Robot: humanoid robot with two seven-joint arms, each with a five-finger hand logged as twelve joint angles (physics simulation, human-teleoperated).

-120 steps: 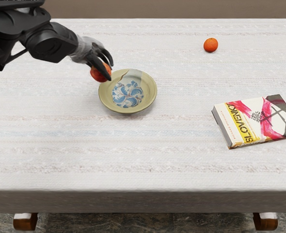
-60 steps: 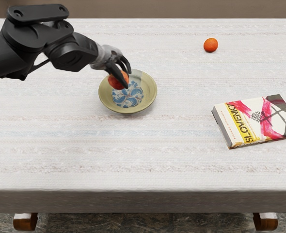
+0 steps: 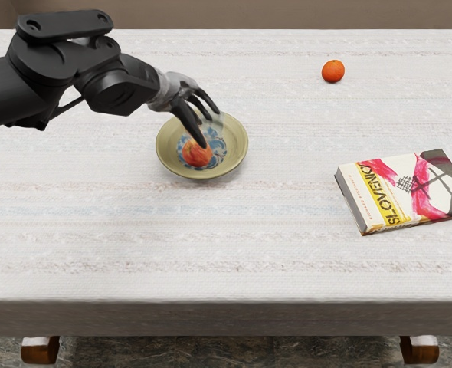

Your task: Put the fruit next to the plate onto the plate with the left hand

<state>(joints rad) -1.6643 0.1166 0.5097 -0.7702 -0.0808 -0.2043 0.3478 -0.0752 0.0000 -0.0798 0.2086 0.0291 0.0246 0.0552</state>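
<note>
A red-orange fruit [image 3: 198,153] lies inside the olive-rimmed plate [image 3: 239,142], on its blue patterned centre. My left hand [image 3: 197,115] hovers over the plate's back-left part with its fingers spread, holding nothing. One dark finger [image 3: 194,130] points down at the fruit's top; I cannot tell whether it touches. The black left arm reaches in from the picture's left edge. The right arm does not show.
A second small orange fruit [image 3: 333,70] sits far back on the right of the table. A book [image 3: 404,190] with a white, yellow and pink cover lies near the right edge. The table's front edge [image 3: 226,300] runs across the bottom.
The left hand carried the fruit from the plate's left rim over the plate, then opened. The fruit dropped from the fingers onto the plate's centre.
</note>
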